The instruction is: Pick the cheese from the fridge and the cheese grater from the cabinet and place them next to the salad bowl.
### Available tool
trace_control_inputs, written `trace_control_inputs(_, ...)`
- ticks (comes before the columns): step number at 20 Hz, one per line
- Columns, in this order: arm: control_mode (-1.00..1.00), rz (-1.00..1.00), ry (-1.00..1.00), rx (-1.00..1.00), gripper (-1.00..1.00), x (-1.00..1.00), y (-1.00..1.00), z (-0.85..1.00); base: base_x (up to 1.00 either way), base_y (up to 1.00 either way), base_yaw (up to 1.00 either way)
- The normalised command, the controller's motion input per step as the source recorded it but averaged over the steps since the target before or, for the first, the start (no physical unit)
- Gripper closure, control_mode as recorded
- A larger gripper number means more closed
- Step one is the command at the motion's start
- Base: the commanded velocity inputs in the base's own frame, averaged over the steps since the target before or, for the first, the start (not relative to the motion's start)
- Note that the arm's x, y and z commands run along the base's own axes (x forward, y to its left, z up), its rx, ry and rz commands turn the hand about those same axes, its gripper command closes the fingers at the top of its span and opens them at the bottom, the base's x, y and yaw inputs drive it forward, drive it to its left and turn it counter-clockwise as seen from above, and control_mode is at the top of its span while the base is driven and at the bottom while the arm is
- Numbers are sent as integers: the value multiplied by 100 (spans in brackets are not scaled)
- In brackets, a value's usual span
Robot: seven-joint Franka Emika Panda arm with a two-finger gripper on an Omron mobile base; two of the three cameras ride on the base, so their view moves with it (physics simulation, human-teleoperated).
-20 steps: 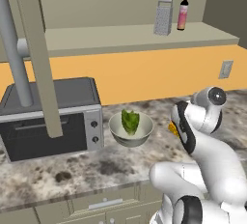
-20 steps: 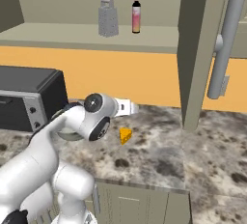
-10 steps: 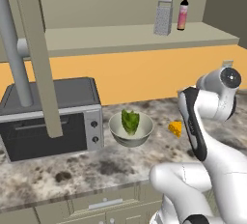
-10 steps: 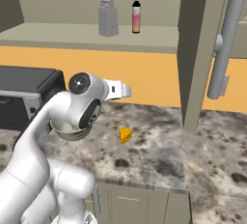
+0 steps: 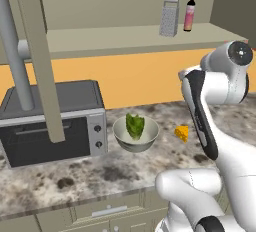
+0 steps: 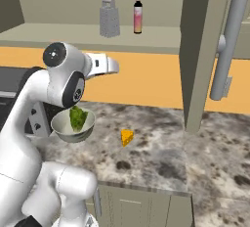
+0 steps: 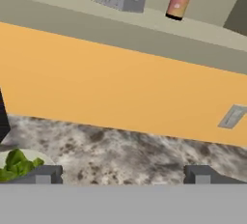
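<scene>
My gripper (image 7: 123, 174) fingers wide apart, empty. Cheese (image 6: 127, 137) mid-frame on counter, near salad bowl (image 6: 61, 128). Cheese grater (image 5: 169, 17) upper right on cabinet shelf (image 5: 125, 38), beside pink bottle (image 5: 189, 14).

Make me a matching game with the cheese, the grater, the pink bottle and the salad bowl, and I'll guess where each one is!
Things:
1. cheese
2. cheese grater
3. pink bottle
4. salad bowl

Places:
A. on the shelf, just left of the bottle
B. on the counter next to the toaster oven
C. on the shelf, nearer the open cabinet door
D. alone on the speckled counter, right of the bowl

Pairs: 1-D, 2-A, 3-C, 4-B
</scene>
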Motion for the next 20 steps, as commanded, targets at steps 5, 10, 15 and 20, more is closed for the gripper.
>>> trace_control_inputs(5, -100, 10, 0, 0, -100, -7, 11, 87, 0, 0, 0)
trace_control_inputs(10, -100, 5, -10, 0, -100, -22, 18, 43, 0, 0, 0)
trace_control_inputs(15, -100, 0, -26, 1, -100, -21, 6, 5, 0, 0, 0)
trace_control_inputs(20, -100, 0, -28, 9, -100, -5, 0, 7, 0, 0, 0)
